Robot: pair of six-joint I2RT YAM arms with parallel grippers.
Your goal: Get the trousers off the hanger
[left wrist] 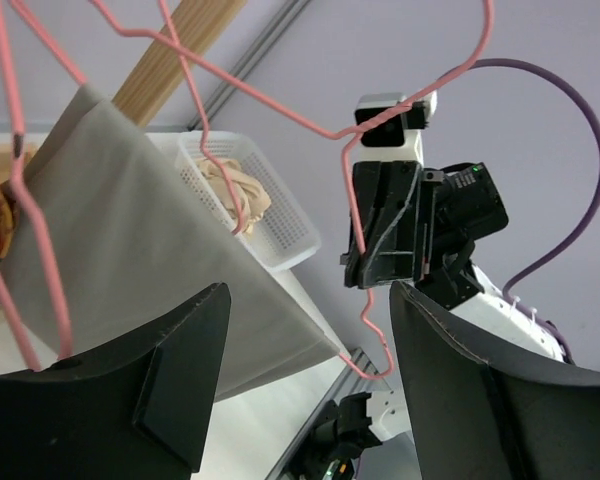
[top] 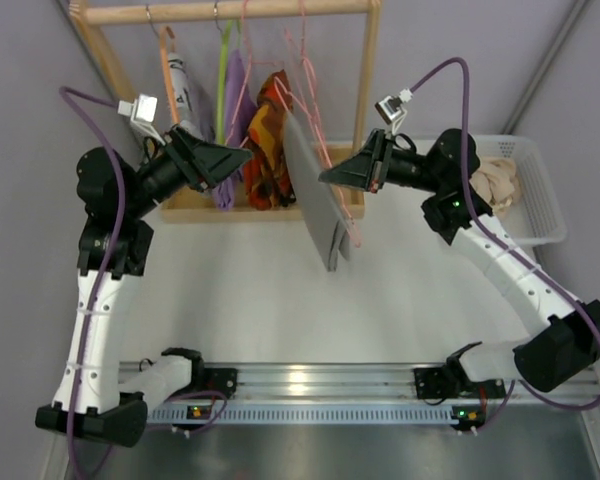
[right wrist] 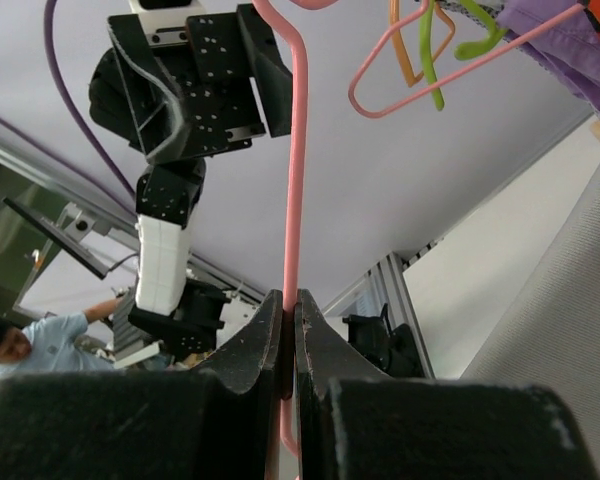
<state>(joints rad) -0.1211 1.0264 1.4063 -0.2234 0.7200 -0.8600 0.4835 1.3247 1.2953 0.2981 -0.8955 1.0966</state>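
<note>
Right gripper (right wrist: 290, 340) clamped the pink hanger (right wrist: 296, 150).
Left gripper (left wrist: 308, 295) stood open and empty near the grey trousers (left wrist: 140, 230) draped over it.

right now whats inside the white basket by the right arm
A crumpled beige cloth lies in the white basket. The right arm covers the basket's left part, so anything there or under the cloth is hidden.

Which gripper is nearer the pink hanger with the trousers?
Right. The right gripper is shut on the pink hanger wire; the left gripper hangs apart across the grey trousers, jaws open.
</note>
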